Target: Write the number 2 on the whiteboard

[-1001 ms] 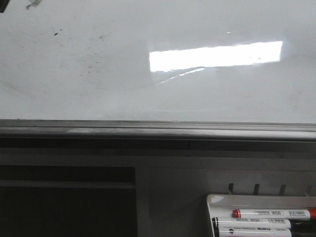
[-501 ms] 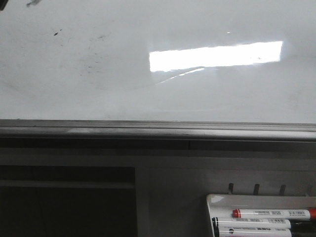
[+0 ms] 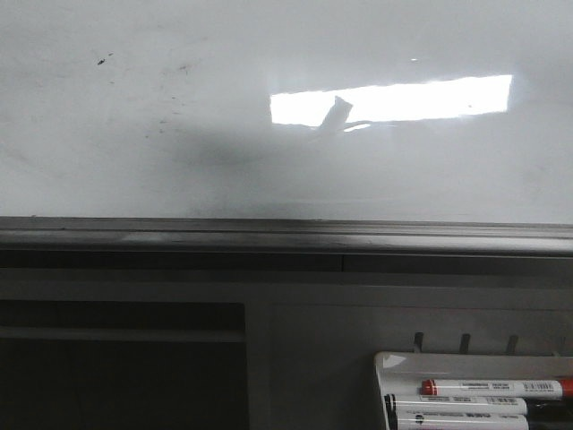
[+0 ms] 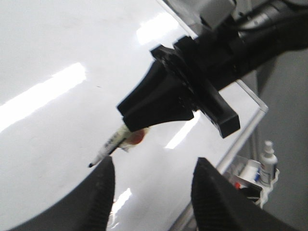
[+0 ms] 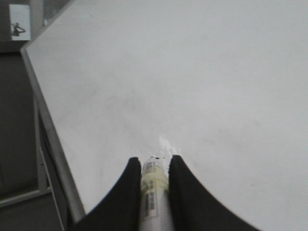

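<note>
No strokes of a 2 are showing on the whiteboard (image 3: 134, 170) yet; its surface is carrying only faint smudges, a few dark specks (image 3: 105, 61) and a bright rectangular reflection (image 3: 391, 98). Board is filling the upper part of the front view, w/ its grey frame (image 3: 286, 237) running along the lower edge. Right gripper (image 5: 154, 166) is pinching a marker (image 5: 154, 192) between its fingers, pointing it at the board. From the left wrist view, that marker's (image 4: 109, 147) tip is sitting near the surface; contact can't be told. Left gripper (image 4: 154, 183) is hanging w/ fingers spread apart, holding nothing. Below the frame, at the right, a white tray (image 3: 394, 365) is holding several markers, incl. a red-capped marker (image 3: 492, 388).
</note>
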You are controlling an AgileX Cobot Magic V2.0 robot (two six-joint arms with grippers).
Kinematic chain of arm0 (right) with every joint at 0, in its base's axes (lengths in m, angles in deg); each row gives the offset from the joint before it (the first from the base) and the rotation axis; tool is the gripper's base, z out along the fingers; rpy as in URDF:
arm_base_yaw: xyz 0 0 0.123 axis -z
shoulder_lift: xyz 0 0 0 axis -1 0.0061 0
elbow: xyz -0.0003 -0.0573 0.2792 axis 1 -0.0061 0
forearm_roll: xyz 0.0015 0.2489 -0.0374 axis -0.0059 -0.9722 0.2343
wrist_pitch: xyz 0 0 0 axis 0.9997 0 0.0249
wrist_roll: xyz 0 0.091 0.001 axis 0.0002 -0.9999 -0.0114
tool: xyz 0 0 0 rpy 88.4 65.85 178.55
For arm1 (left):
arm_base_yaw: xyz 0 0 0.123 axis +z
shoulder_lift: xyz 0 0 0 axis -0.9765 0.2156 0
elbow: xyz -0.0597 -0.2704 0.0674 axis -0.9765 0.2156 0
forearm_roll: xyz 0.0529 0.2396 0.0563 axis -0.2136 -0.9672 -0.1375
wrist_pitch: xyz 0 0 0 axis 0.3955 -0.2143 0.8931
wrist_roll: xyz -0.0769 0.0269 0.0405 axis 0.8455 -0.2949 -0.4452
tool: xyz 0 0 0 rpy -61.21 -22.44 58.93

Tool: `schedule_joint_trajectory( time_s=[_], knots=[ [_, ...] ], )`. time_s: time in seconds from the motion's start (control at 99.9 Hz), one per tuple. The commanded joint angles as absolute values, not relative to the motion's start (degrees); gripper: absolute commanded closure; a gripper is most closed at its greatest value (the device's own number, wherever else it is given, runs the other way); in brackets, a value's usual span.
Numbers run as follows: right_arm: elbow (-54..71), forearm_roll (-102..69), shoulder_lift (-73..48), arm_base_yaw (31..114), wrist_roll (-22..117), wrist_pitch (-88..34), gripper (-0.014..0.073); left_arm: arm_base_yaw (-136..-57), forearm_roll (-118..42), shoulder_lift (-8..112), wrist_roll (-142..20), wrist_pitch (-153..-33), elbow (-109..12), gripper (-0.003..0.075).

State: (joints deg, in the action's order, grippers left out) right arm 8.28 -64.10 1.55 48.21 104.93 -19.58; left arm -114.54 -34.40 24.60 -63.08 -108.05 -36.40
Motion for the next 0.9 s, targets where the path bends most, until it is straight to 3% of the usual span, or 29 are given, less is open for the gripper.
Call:
schedule_joint_trajectory(
  time_s=[0.0,0.16,0.561,0.891],
  knots=[
    [10.81,-63.64,2.57,50.80,105.66,-16.04,0.0672,-112.13,-38.40,21.29,-53.97,-101.29,-35.29,0.0527],
    [11.72,-63.64,6.53,54.30,105.66,-15.51,0.0672,-107.65,-38.26,15.43,-50.91,-100.50,-28.50,0.0739],
    [11.72,-62.41,11.58,54.38,105.66,-16.78,0.0672,-106.31,-33.29,11.05,-50.79,-100.91,-22.42,0.0741],
    [11.72,-62.40,11.99,54.38,110.41,-3.94,0.0672,-106.31,-33.29,11.05,-50.79,-101.01,-22.42,0.0741]
  ],
)
